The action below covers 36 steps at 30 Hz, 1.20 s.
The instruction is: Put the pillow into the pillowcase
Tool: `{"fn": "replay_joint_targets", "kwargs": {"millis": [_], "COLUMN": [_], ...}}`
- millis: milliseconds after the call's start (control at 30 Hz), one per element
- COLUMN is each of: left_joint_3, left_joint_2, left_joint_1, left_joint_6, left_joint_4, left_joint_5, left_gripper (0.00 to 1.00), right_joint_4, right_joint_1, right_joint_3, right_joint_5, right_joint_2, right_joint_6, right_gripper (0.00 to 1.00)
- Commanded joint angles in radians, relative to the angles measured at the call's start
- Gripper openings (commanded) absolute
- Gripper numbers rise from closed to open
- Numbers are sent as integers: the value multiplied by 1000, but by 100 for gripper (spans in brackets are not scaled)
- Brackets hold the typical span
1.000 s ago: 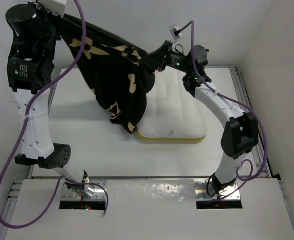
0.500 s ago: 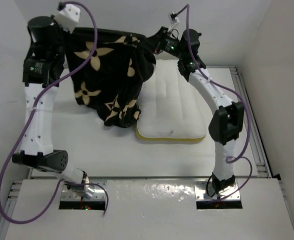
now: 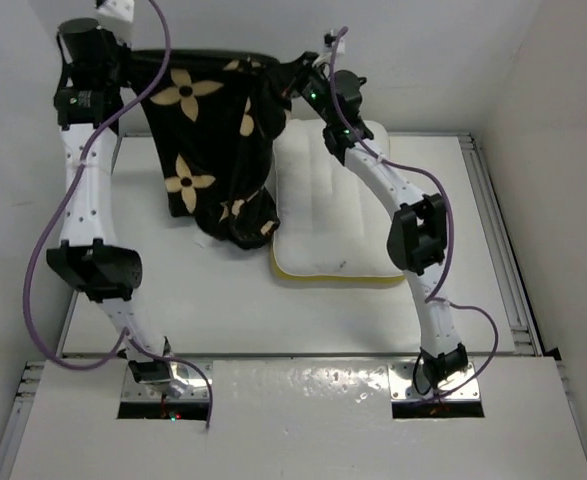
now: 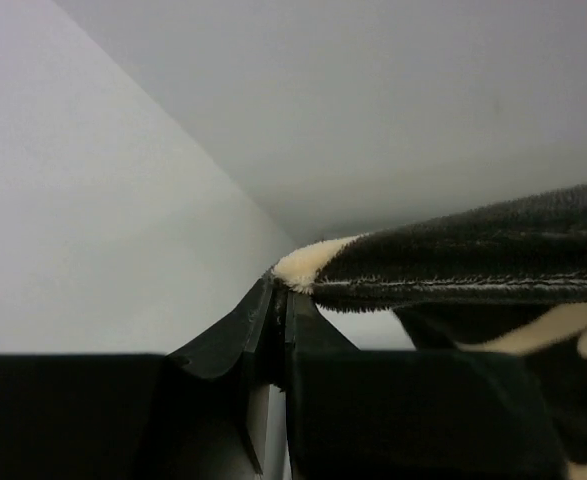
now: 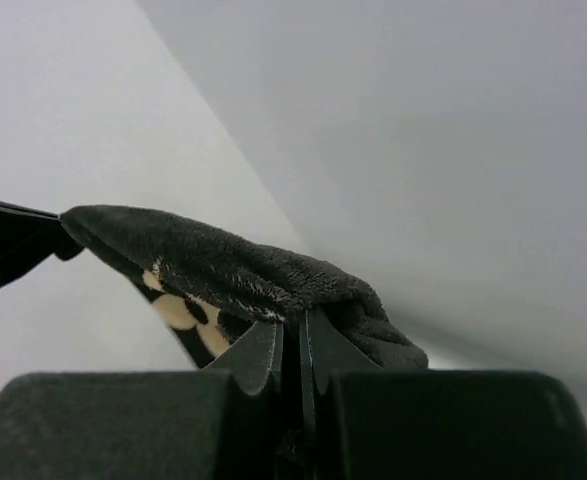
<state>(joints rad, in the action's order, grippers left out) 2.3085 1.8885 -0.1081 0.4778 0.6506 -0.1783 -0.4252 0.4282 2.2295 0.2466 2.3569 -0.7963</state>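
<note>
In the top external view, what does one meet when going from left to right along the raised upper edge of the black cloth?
left gripper, pinching one corner → pillowcase, hanging between both arms → right gripper, pinching the other corner

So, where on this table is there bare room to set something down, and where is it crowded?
Free: the strip of table between the yellow edge of the pillow and the arm bases, and the strip between the pillow and the right rail. Crowded: the far left, where the pillowcase hangs from the left gripper and right gripper beside the pillow.
</note>
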Motion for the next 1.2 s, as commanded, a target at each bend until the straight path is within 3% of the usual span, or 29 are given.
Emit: {"fn": "replay_joint_targets", "kwargs": {"millis": [0,67,133,233,400,433,500,567,600,667,700,733,800,867,900,967,1000,1133,1167], "left_joint_3": [85,231,253,264,-91,-226,-355,-512,-612,-728,-800,-931,-1064,-1234,-1283,-1414,-1426,-1375,-1348], "left_joint_2": [-249,-230,-252,-282,-396,-437,-472,-523,-563,-600,-644,-663,-709,-730,-742,-738,-729,-686,-681], "left_joint_1": [-50,-88,-110,-123,-146,-154,-169,-199,-232,-258,-258,-248,-234,-211,-208,-182,-182,-130,-124], "left_joint_6": [8,-16,-4,13,76,99,235,546,778,945,955,999,1039,1091,1104,1096,1096,977,964], "left_joint_4": [-396,-372,-381,-259,-34,47,142,378,550,670,669,669,670,670,670,670,670,669,670], "left_joint_5": [-105,-112,-110,-61,164,277,430,532,595,596,515,463,304,209,121,38,27,49,86], "left_gripper": [0,0,0,0,0,0,0,0,0,0,0,0,0,2,6,14,17,40,61], "right_joint_4": [-404,-480,-538,-547,-494,-463,-332,-195,-41,137,324,418,629,651,637,634,629,563,531], "right_joint_1": [-48,-45,-33,-19,27,38,73,108,122,161,176,190,234,251,250,224,210,98,83], "right_joint_3": [90,20,-93,-283,-661,-776,-867,-974,-1043,-1106,-1161,-1185,-1241,-1295,-1324,-1309,-1294,-1217,-1191], "right_joint_5": [-163,-78,-23,115,317,341,391,497,549,569,566,553,531,488,484,468,458,435,381], "right_joint_2": [-197,-261,-323,-367,-473,-485,-527,-557,-597,-648,-697,-721,-786,-840,-861,-893,-894,-839,-828], "right_joint_6": [117,134,135,134,138,182,245,380,496,645,730,908,1053,1125,1123,1042,1042,734,674], "right_gripper": [0,0,0,0,0,1,6,11,19,27,36,41,46,51,52,65,69,92,99]}}
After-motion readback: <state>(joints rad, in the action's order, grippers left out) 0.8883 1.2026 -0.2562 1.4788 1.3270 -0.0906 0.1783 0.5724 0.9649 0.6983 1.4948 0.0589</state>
